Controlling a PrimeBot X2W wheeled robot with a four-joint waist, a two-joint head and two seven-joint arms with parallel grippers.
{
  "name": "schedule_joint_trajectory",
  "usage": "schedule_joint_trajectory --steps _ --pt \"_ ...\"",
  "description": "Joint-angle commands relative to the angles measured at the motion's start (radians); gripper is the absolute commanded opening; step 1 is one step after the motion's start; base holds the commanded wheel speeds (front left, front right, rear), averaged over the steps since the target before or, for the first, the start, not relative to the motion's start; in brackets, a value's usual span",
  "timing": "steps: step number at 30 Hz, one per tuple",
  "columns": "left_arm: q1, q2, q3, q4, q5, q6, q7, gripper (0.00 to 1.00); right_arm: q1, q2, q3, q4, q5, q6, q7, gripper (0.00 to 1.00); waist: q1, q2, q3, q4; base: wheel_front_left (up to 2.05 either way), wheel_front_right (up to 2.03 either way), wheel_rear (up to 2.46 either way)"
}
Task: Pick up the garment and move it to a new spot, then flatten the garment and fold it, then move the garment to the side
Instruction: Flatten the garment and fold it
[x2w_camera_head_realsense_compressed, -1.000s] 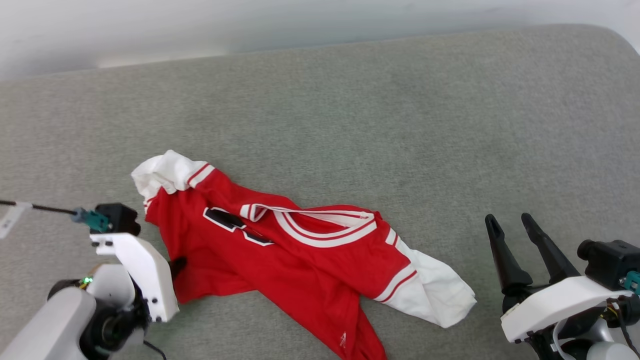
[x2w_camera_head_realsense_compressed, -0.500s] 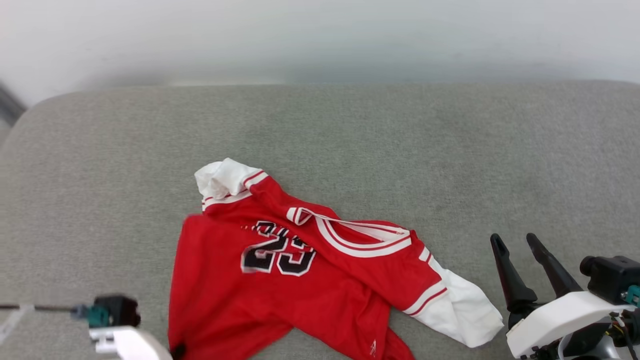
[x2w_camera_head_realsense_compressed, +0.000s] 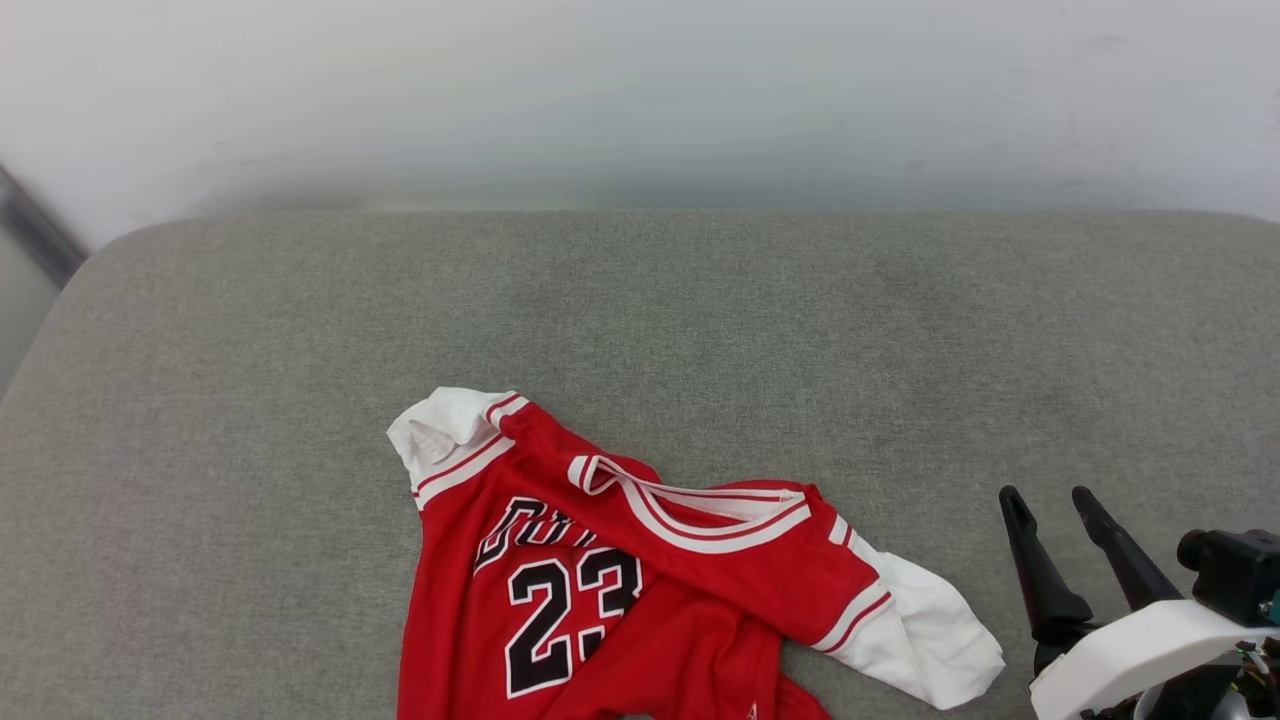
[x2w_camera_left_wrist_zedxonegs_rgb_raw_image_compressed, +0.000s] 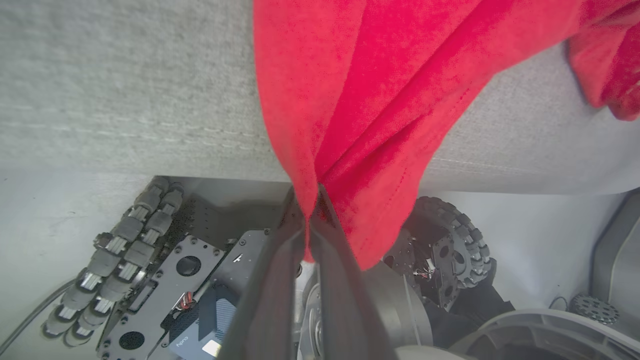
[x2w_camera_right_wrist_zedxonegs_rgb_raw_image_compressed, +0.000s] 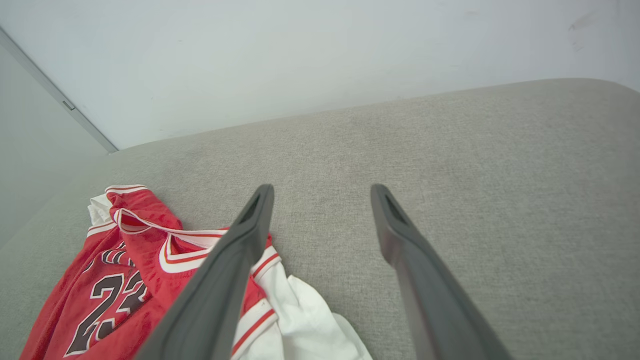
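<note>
Shirt (x2w_camera_head_realsense_compressed: 640, 590) lies crumpled at the cushion's (x2w_camera_head_realsense_compressed: 700, 320) near edge, hem pinched in the left claw (x2w_camera_left_wrist_zedxonegs_rgb_raw_image_compressed: 311, 200), right claw (x2w_camera_head_realsense_compressed: 1046, 495) apart above the cushion; a hard tug may slip that thin pinch.

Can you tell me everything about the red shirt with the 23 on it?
The shirt is soft red cloth with white short sleeves, a red-and-white striped collar and black, white-edged 23 print. It lies crumpled, print up, on the grey cushion, its lower part hanging over the near edge, where the shut left gripper pinches a fold.
</note>
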Motion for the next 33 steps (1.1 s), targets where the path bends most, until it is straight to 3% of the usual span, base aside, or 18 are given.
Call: schedule_joint_trajectory --steps 1,7,13,16,22,28,33 --pt "-0.03 -0.003 0.001 0.009 0.021 -0.01 -0.018 1.0 0.008 0.002 -0.005 -0.009 -0.005 0.0 0.006 1.0 0.0001 0.0 -0.005 -0.002 0.0 0.0 0.0" --pt "-0.102 0.002 0.032 0.015 0.107 -0.007 -0.117 1.0 0.022 0.002 -0.026 -0.026 -0.008 0.0 0.017 1.0 0.0001 0.0 -0.021 -0.005 0.0 0.0 0.0" --pt "-0.168 0.027 0.07 -0.038 0.202 0.032 -0.206 1.0 0.035 0.002 -0.052 -0.032 -0.005 0.0 0.024 1.0 0.0001 0.0 -0.035 -0.01 0.0 0.0 0.0" --pt "-0.209 0.017 0.086 -0.068 0.262 0.057 -0.274 1.0 0.045 0.002 -0.07 -0.036 -0.008 0.0 0.031 1.0 0.0001 0.0 -0.037 -0.011 0.0 0.0 0.0" --pt "-0.284 -0.039 0.096 -0.093 0.359 0.057 -0.439 1.0 0.058 0.002 -0.118 -0.046 -0.018 0.0 0.069 1.0 0.0001 0.0 -0.031 -0.008 0.0 0.0 0.0" --pt "-0.311 -0.068 0.104 -0.082 0.413 0.06 -0.546 1.0 0.059 0.002 -0.12 -0.061 -0.034 0.0 0.17 1.0 0.0001 0.0 -0.013 0.001 0.0 0.0 0.0" --pt "-0.327 -0.078 0.102 -0.092 0.433 0.065 -0.578 1.0 0.069 -0.045 -0.017 -0.079 -0.023 0.0 0.377 1.0 0.0001 0.0 0.013 0.031 0.0 0.0 0.0"
